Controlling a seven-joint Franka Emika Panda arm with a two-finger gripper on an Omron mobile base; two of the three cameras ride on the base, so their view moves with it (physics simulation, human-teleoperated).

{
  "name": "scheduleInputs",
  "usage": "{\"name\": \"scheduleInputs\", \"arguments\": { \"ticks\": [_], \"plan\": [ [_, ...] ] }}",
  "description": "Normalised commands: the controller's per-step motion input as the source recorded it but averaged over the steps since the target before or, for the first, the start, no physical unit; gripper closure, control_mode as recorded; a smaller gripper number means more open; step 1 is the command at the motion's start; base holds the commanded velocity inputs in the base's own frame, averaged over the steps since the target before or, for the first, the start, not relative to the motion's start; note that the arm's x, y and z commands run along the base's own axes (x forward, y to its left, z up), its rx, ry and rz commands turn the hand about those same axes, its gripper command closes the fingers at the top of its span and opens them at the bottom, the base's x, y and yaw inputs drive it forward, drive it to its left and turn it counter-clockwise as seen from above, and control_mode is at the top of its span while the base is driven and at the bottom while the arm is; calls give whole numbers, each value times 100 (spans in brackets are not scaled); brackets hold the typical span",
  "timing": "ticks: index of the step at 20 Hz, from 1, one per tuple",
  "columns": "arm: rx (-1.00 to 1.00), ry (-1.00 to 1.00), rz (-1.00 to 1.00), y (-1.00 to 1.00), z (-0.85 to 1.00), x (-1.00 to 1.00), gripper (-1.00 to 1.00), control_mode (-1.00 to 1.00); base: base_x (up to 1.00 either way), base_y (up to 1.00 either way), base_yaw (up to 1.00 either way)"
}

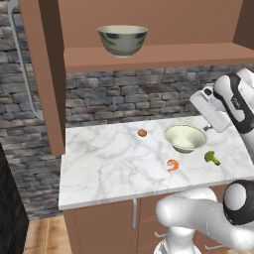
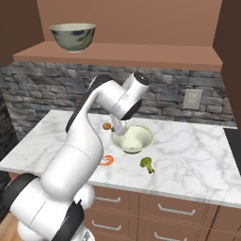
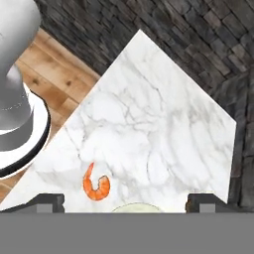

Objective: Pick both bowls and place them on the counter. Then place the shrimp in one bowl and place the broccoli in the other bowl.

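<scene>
The smaller bowl [image 1: 185, 137] sits on the counter [image 1: 114, 163] just under the spread, empty gripper [image 3: 126, 203] — shrimp [image 3: 95, 184] just beside, broccoli [image 1: 212, 158] near.

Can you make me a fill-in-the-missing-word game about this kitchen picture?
1. The big grey-green bowl sits up on the wooden ____.
2. The small pale bowl already stands on the marble ____.
3. The orange shrimp lies on the counter, not inside a ____.
4. The little green vegetable beside the small bowl is ____.

Missing words: shelf; counter; bowl; broccoli
</scene>
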Motion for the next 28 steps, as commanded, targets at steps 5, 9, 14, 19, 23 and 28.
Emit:
{"name": "scheduleInputs", "arguments": {
  "ticks": [5,9,14,19,23,28],
  "plan": [
    [-1,0,0,65,62,-23,-100,-100,0,0,0],
    [-2,-5,3,33,33,-21,-100,-100,0,0,0],
    [0,-11,1,8,19,-18,-100,-100,0,0,0],
    [0,-18,0,9,65,-2,-100,-100,0,0,0],
    [0,-14,2,22,68,0,-100,-100,0,0,0],
    [0,-5,0,27,75,17,-100,-100,0,0,0]
  ]
}}
